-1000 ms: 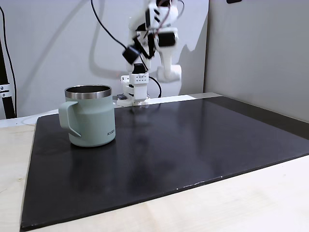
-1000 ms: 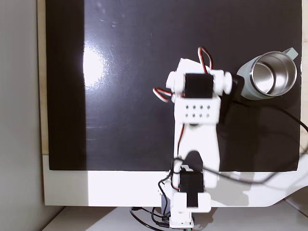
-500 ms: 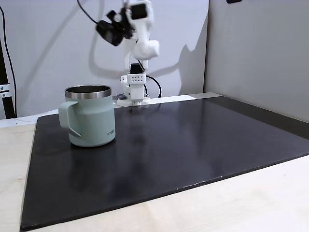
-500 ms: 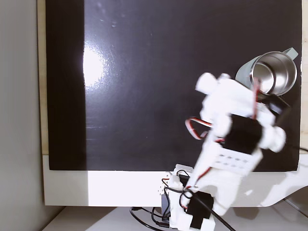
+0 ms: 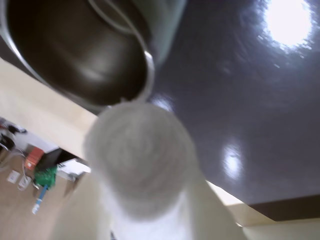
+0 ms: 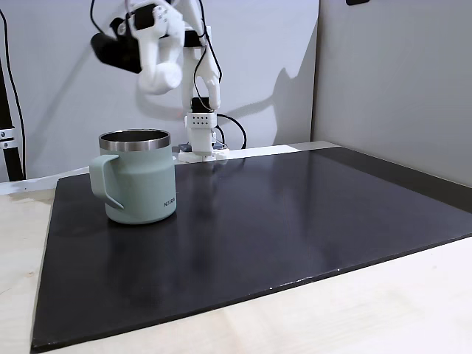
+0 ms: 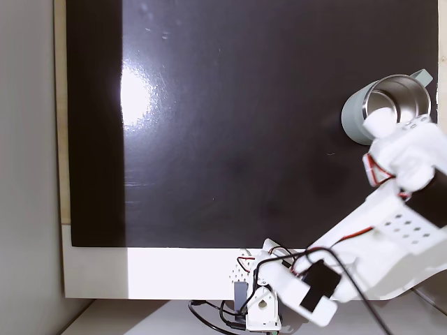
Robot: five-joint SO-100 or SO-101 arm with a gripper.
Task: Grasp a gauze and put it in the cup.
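Wrist view: gripper point(image 5: 142, 200) clenched on gauze point(image 5: 137, 165), roll hanging just beside cup point(image 5: 75, 55) rim, above it. Best to centre fully over cup mouth before letting go.

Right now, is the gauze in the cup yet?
Not yet. In the wrist view the gauze sits in the gripper, at the cup's rim, and the visible interior looks empty.
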